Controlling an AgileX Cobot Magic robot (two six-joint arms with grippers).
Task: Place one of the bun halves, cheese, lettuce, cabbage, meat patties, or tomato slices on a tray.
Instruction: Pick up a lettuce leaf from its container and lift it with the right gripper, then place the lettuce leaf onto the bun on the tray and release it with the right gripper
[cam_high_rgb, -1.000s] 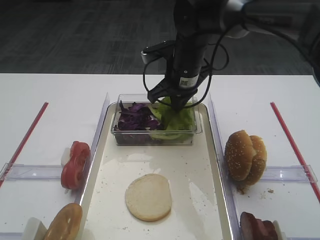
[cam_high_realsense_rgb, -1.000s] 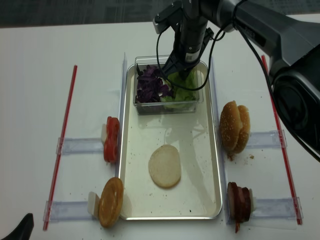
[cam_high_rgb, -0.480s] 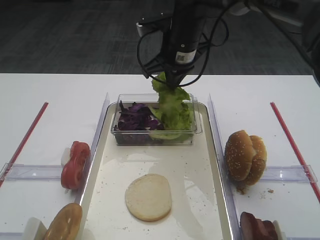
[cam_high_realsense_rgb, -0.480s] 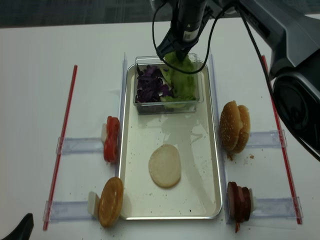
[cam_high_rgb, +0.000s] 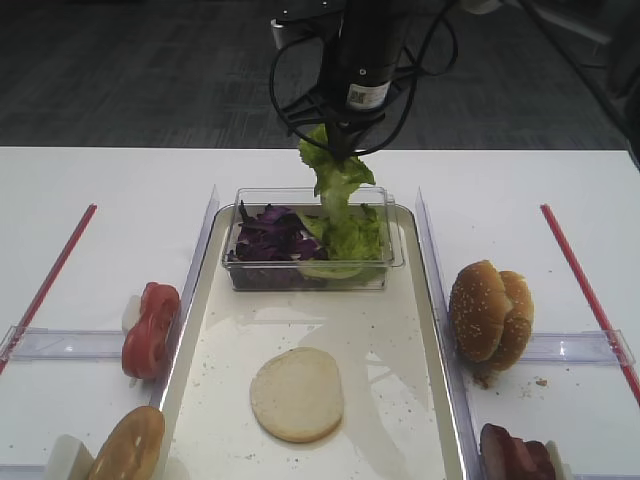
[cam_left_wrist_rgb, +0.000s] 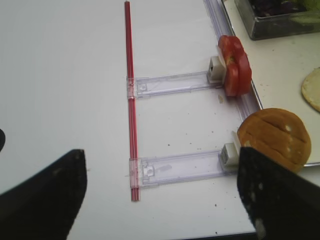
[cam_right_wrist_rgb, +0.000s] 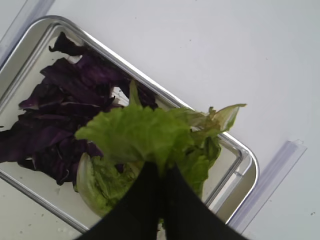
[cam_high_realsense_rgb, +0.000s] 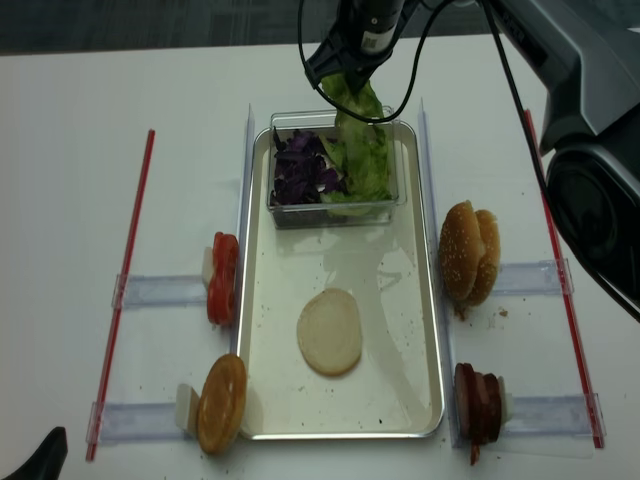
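Gripping a leaf of the lettuce (cam_high_rgb: 338, 175) between closed jaws, the right gripper (cam_high_rgb: 340, 135) is hanging above the clear tub (cam_high_rgb: 392, 262), which is sitting at the far end of the tray (cam_high_rgb: 425, 330). The leaf is dangling straight down from the fingertips, and its lower end is reaching the lettuce pile inside the tub; whether it is touching that pile cannot be told. In the right wrist view the leaf (cam_right_wrist_rgb: 150, 132) is fanning out just ahead of the dark fingertips (cam_right_wrist_rgb: 150, 200). The cabbage (cam_high_rgb: 268, 235) is lying in the tub's other half, below and to the left of the gripper.

Toward the camera from the gripper, a pale bun half (cam_high_rgb: 296, 393) is lying flat on the tray, with bare tray surface between it and the tub. The raised rim and clear side rails (cam_high_rgb: 200, 245) are bounding the tray on both long sides. Outside the rails, the tomato slices (cam_high_rgb: 150, 328) are standing to the left, sesame buns (cam_high_rgb: 488, 310) to the right, and the meat patties (cam_high_rgb: 515, 455) near the right front corner.

The left gripper (cam_left_wrist_rgb: 160, 195) is showing two dark fingers (cam_left_wrist_rgb: 45, 200) spread wide apart, holding nothing.
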